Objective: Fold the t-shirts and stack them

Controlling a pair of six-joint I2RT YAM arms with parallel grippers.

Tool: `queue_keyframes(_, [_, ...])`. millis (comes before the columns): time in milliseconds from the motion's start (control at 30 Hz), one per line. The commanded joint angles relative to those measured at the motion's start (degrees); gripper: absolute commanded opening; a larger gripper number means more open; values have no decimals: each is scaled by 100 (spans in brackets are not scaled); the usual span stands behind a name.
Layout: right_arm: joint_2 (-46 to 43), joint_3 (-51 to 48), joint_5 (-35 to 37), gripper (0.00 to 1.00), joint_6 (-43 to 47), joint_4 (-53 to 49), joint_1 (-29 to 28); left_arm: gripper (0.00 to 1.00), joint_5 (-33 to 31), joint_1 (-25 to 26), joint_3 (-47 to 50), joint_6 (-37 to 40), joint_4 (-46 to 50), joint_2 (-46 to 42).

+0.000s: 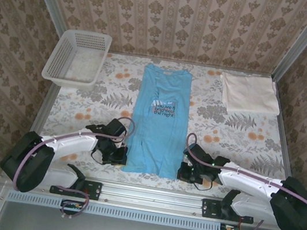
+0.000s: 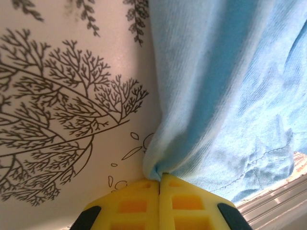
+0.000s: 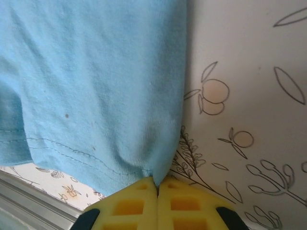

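Grip on both near hem corners confirmed. Left gripper point(image 2: 159, 178) is pressed together on the near-left corner of the light blue t-shirt point(image 1: 160, 122). Right gripper point(image 3: 157, 182) is likewise pinching the near-right corner. In each case the cloth is bunched between the yellow pads. The shirt lies flat along the middle of the table point(image 1: 237, 140), with its sides folded inward into a narrow strip, print facing up and collar at the far end. The cream-white t-shirt point(image 1: 249, 93) sits folded at the far right, well apart. A white mesh basket point(image 1: 63, 57) stands at the far left.

Judged step: carry the near hem toward the collar to halve the strip.

Risks noted:
- Each pinch takes only a small bite at the very edge, so a corner could slip out under lift.
- A pinch may hold only the upper layer, letting the tucked sides fall open.
- Uneven travel of the two arms would skew the fold.
- Too low a carry would drag the cloth and wrinkle it.
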State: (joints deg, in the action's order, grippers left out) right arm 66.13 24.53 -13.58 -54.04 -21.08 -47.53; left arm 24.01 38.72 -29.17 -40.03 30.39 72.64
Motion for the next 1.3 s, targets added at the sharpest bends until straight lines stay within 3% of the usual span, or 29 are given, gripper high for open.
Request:
queue_keyframes(0, [-68,205,230,0,202,-735,-33,0,-522,325,-170,46,565,-14])
queue_keyframes(233, [-469,3,260,0,51,-1110,-24,0,-980,549,-94,-417,1091,-918])
queue_keyframes(467, [-683,-199,1,0,-172,-740,-30,0,-515,551,260,-628,364,-815])
queue_keyframes(667, [-1153,-82,55,0,-357,-729,49,0,-409,511,-38,-699,228,-976])
queue_keyframes(800, [-1201,314,128,0,-263,-674,366,0,-400,125,-545,-601,184,-995])
queue_keyframes(967, [-912,1016,59,0,135,-749,1155,0,-41,-536,-1430,-264,-45,-405])
queue_keyframes(1267, [575,2411,-382,0,816,-595,2558,0,389,-1562,-3065,92,-408,1402])
